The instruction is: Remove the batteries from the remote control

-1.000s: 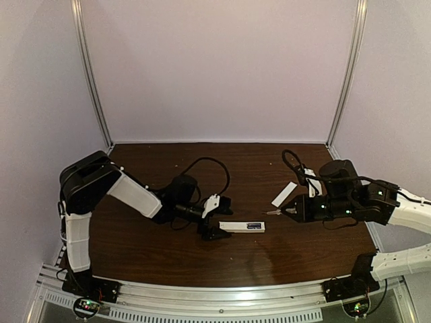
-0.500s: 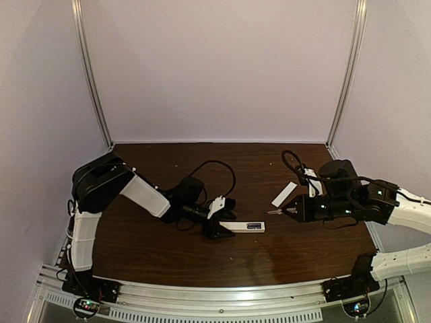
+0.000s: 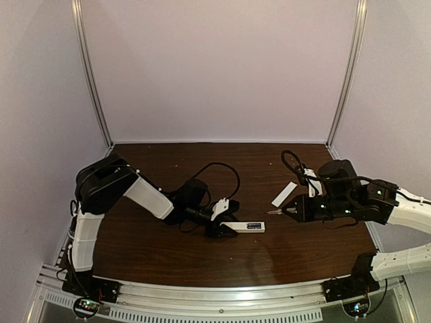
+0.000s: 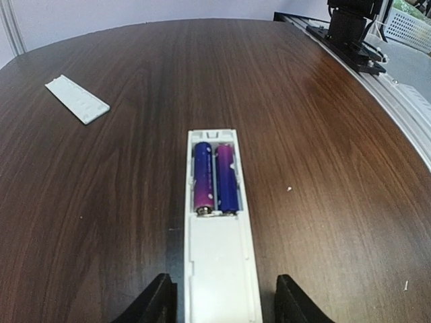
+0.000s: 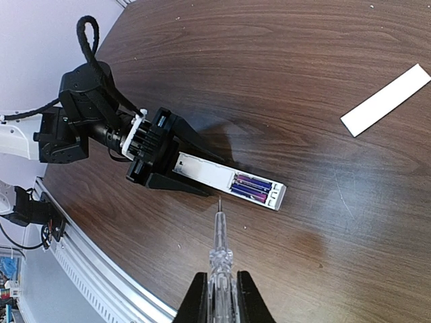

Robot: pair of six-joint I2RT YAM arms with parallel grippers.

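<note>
Left gripper stands open astride the remote control's 9 o'clock end, mid-table. At its 2 o'clock, the right gripper clamps a screwdriver. Both batteries lie exposed; next, probably steady the body and pry one out.

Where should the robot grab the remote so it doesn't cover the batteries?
On the plain end of the remote control, pinching its two long edges from the sides. It lies flat and slim, and the batteries sit open at the other end.

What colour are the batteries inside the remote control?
The batteries are blue and magenta; clearest in left wrist view.
</note>
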